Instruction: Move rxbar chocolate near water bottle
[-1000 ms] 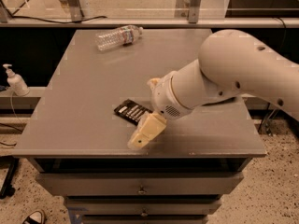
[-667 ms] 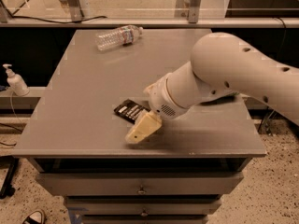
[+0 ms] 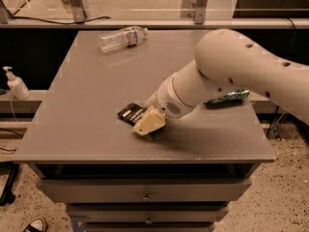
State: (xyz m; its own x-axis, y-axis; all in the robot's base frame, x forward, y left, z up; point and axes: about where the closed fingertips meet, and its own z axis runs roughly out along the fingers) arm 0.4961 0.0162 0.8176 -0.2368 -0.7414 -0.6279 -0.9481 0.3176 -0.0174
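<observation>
The rxbar chocolate (image 3: 129, 113) lies flat on the grey table (image 3: 91, 105) near the front middle, a black wrapper with white text, its right end covered by my gripper. The gripper (image 3: 148, 124) is down at the bar's right end, right over it. The water bottle (image 3: 121, 37) lies on its side at the table's far left, clear and crinkled with a white cap, well away from the bar and the gripper.
A green soda can (image 3: 228, 97) lies at the table's right edge, partly behind my arm (image 3: 231, 71). A white pump dispenser bottle (image 3: 15, 83) stands on a lower ledge to the left. Drawers sit below the table's front edge.
My arm has swung left and lowered, bringing the gripper from beside the bar's front right onto its right end. The bar and the bottle have stayed put.
</observation>
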